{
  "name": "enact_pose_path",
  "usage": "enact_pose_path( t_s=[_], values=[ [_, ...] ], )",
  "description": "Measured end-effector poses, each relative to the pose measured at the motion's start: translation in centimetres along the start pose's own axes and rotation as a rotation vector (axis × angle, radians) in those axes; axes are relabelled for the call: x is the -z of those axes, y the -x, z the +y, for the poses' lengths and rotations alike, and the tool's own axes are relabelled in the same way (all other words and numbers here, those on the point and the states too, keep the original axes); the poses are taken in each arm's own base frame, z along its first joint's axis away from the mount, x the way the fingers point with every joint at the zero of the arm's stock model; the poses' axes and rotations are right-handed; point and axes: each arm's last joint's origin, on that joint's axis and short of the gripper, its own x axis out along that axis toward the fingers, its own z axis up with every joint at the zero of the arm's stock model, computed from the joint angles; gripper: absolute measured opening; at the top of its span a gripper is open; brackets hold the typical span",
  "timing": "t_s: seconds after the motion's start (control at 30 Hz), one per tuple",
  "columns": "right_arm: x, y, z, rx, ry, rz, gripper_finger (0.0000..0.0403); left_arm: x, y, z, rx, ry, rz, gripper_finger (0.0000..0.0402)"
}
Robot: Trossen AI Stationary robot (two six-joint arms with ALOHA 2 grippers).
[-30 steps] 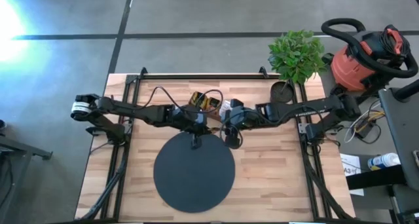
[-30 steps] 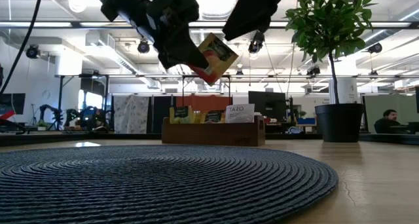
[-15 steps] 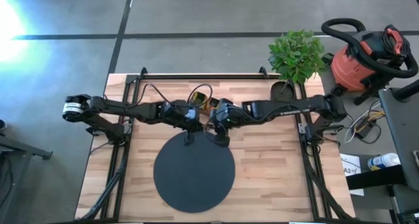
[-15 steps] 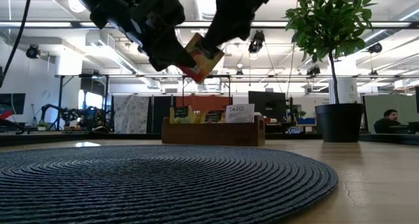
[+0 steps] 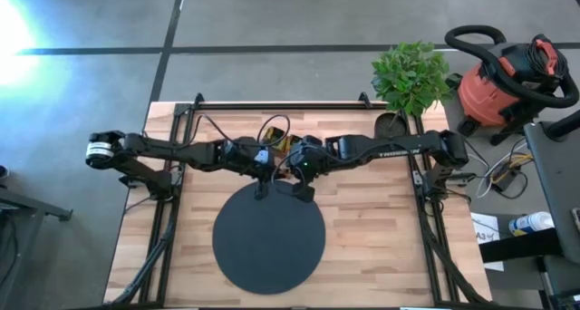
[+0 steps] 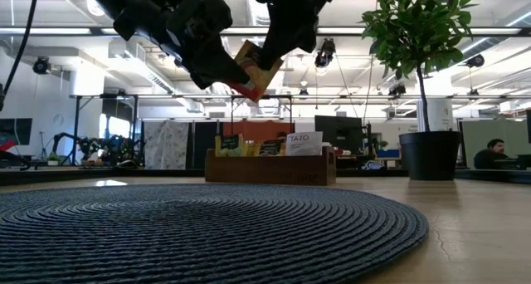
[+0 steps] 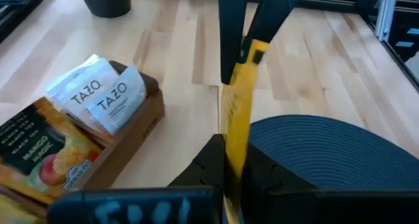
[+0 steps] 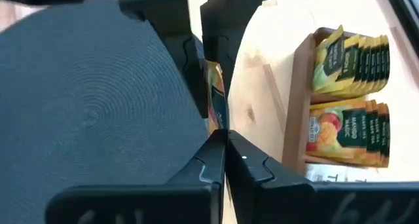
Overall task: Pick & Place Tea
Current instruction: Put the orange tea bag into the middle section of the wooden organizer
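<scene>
One tea sachet (image 6: 251, 68), yellow with orange-red, hangs in the air above the far rim of the black disc (image 5: 268, 237). Both grippers are shut on it. My left gripper (image 5: 265, 165) reaches in from the table's left and my right gripper (image 5: 297, 168) from the right, fingertips almost meeting. In the left wrist view the sachet (image 7: 236, 112) shows edge-on. More tea sachets (image 8: 347, 54) stand upright in the brown wooden tray (image 5: 283, 143) just beyond the grippers. My left gripper pinches one end of the sachet (image 7: 232, 145) between its two fingers, slanting down from the table's left. The sachet sticks out past the fingertips, tilted and clear of the disc. My right gripper pinches the sachet's opposite end (image 7: 252, 57) between its two fingers (image 7: 229, 34), coming down from above on the table's right side. In its own wrist view the sachet's edge (image 8: 219, 122) runs straight into the shut fingertips.
A potted plant (image 5: 410, 74) stands at the table's far right corner. The wooden tray (image 6: 270, 166) sits behind the disc (image 6: 166, 226). Bare wood lies to the right of the disc. A red shop vacuum (image 5: 507, 83) stands off the table.
My right gripper has moved toward the table's left, up to the sachet, and has shut on its free end. My left gripper has kept hold of the sachet and shifted it slightly toward the table's left.
</scene>
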Motion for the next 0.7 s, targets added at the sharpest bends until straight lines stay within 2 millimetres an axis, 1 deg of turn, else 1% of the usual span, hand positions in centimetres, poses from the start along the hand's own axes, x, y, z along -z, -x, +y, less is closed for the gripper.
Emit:
enact_pose_path(
  t_s=[0.17,0.33,0.43,0.5,0.57,0.7],
  values=[
    [-0.1,0.0,-1.2,0.019,-0.055,0.026,0.0008,0.2,0.0,0.1,-0.037,0.046,0.001,0.0039],
    [-0.1,-0.1,-2.8,0.049,-0.078,0.046,0.0008,0.8,0.2,0.5,-0.179,0.105,0.048,0.0085],
    [-0.1,-0.2,-4.5,0.077,-0.108,0.064,0.0008,1.1,0.8,0.7,-0.267,0.157,0.09,0.0112],
    [0.0,-0.4,-5.9,0.101,-0.126,0.087,0.0008,1.2,1.5,0.7,-0.302,0.185,0.104,0.0123],
    [0.0,-0.8,-7.2,0.117,-0.135,0.105,0.0008,1.0,2.2,0.6,-0.323,0.224,0.087,0.0127],
    [0.0,-2.3,-9.6,0.087,-0.151,0.174,0.0008,0.6,3.5,0.5,-0.336,0.296,0.058,0.0128]
  ],
)
